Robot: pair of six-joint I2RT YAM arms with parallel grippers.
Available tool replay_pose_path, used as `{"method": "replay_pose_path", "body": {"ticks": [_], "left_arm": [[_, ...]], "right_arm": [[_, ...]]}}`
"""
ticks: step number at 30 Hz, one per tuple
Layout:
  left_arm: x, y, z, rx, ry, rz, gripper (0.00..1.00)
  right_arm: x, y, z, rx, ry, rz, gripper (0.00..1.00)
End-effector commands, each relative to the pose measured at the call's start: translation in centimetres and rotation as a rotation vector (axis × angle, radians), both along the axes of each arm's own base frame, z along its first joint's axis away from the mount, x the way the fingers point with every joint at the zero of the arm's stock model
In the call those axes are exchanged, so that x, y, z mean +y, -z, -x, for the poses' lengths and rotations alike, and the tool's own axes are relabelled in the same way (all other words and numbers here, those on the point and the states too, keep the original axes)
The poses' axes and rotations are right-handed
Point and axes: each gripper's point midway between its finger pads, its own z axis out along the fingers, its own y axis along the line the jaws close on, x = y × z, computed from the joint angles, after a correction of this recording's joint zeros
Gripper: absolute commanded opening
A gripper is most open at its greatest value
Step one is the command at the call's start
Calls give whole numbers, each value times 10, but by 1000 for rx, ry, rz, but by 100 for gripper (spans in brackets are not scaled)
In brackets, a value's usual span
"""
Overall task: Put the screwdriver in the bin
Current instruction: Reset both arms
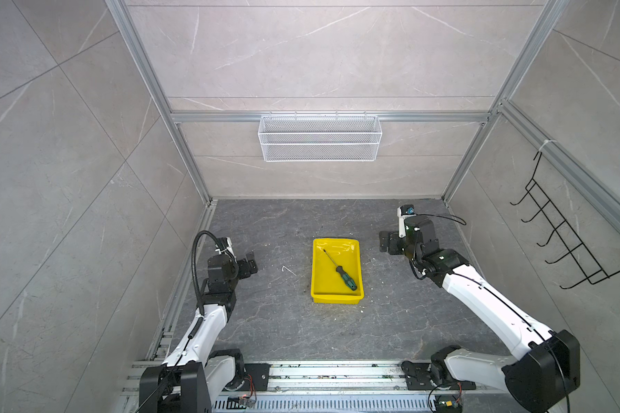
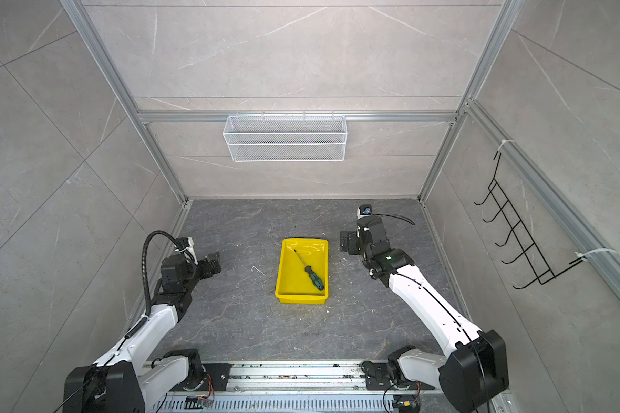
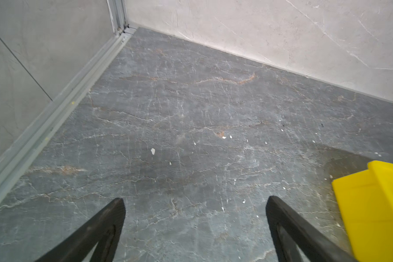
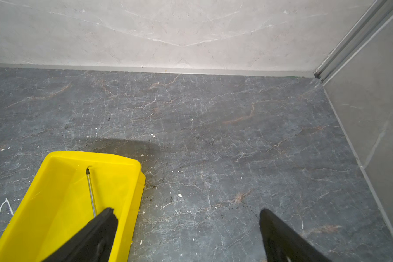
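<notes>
I found the screwdriver [image 1: 339, 267] lying diagonally inside the yellow bin [image 1: 337, 299], handle toward its near right corner, just left of my nearer right gripper [image 4: 187, 212], which, like the left gripper [image 3: 195, 199], gaped empty.

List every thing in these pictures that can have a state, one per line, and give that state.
screwdriver: lying flat and diagonal inside the bin, tip pointing away from the robot.
bin: upright, holding only the screwdriver.
left tool: open, holding nothing.
right tool: open, holding nothing, beside the bin.
wire basket: hanging, empty.
hook rack: hanging, nothing on its hooks.
</notes>
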Motion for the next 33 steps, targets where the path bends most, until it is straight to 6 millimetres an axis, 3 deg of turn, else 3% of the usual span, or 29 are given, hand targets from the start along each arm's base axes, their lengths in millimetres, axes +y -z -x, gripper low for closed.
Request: {"method": "replay_pose_path", "body": {"ticks": [1,7,13,21,24,29,33], "left_arm": [[11,-23,-12,-105,-23,-100,100],[21,-14,2,-134,-75,-138,100],[31,-9,13,-150,-133,-150,100],[37,-1,15,-141,-162,-168,100],[38,2,15,-155,-161,-170,100],[36,9,8,-137,-143,-163,100],[36,20,-4,-136,-141,-148,100]], "right_arm": [[-3,-15,-8,-63,-1,31,100],[12,-24,-11,-109,-55,-50,100],[-14,-46,1,-268,57,-69,100],[-36,-32,34,-340,97,-62,100],[-41,-14,37,-362,96,-3,100],[-55,40,28,-271,135,171,100],[-69,62,22,-367,191,201,100]]}}
